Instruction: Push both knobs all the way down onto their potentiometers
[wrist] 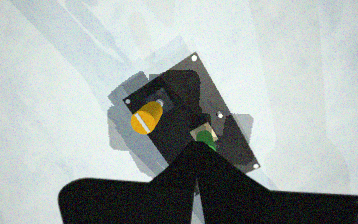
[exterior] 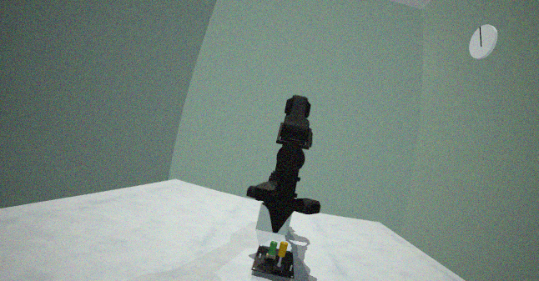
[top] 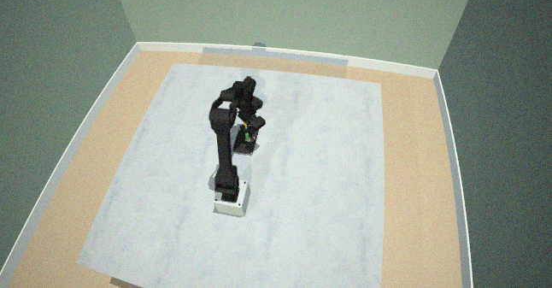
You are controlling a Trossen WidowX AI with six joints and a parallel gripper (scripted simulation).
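A dark circuit board (wrist: 206, 84) (exterior: 264, 268) (top: 244, 148) stands on the white mat in front of the arm. A yellow knob (wrist: 146, 117) (exterior: 283, 248) with a white line sits on its potentiometer at one end of the board. A green knob (wrist: 208, 140) (exterior: 273, 247) (top: 247, 137) sits on a tan potentiometer beside it. My gripper (wrist: 196, 147) (exterior: 276, 228) is shut with nothing between its fingers. Its pointed tips hang a little above the board, close over the green knob, and in the wrist view they hide part of that knob.
The arm's white base block (top: 231, 205) stands on the pale mat (top: 320, 169) just behind the board. The tan table has a raised white rim (top: 444, 105) all round. A round white clock (exterior: 483, 41) hangs on the green wall.
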